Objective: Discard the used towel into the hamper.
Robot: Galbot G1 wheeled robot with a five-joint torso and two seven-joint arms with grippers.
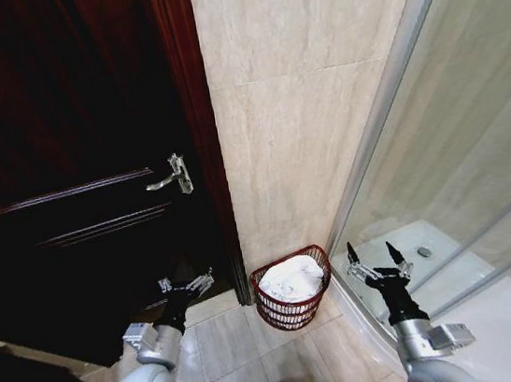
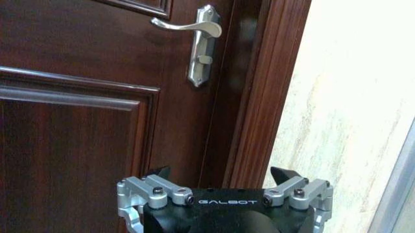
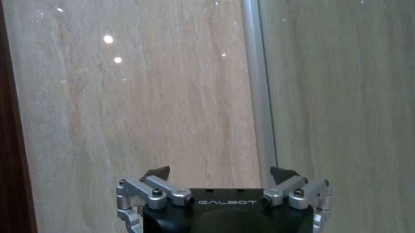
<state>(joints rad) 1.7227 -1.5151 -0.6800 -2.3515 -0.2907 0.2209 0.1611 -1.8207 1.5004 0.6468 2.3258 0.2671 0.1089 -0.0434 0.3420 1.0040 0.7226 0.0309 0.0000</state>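
The reddish-brown wire hamper (image 1: 312,257) stands on the tiled floor against the beige wall, between the door frame and the shower screen. A white towel (image 1: 293,279) lies inside it, filling its top. My left gripper (image 1: 186,285) hangs open to the hamper's left, in front of the dark door, with nothing between its fingers. My right gripper (image 1: 371,256) is open and empty to the hamper's right, close to the glass screen. In the wrist views, the left gripper (image 2: 222,174) faces the door and the right gripper (image 3: 220,173) faces the wall.
A dark wooden door (image 1: 63,160) with a silver lever handle (image 1: 173,174) is at the left. A glass shower screen (image 1: 473,125) with a metal frame runs along the right, and a white shower tray (image 1: 454,268) lies behind it. Beige floor tiles (image 1: 224,346) spread before me.
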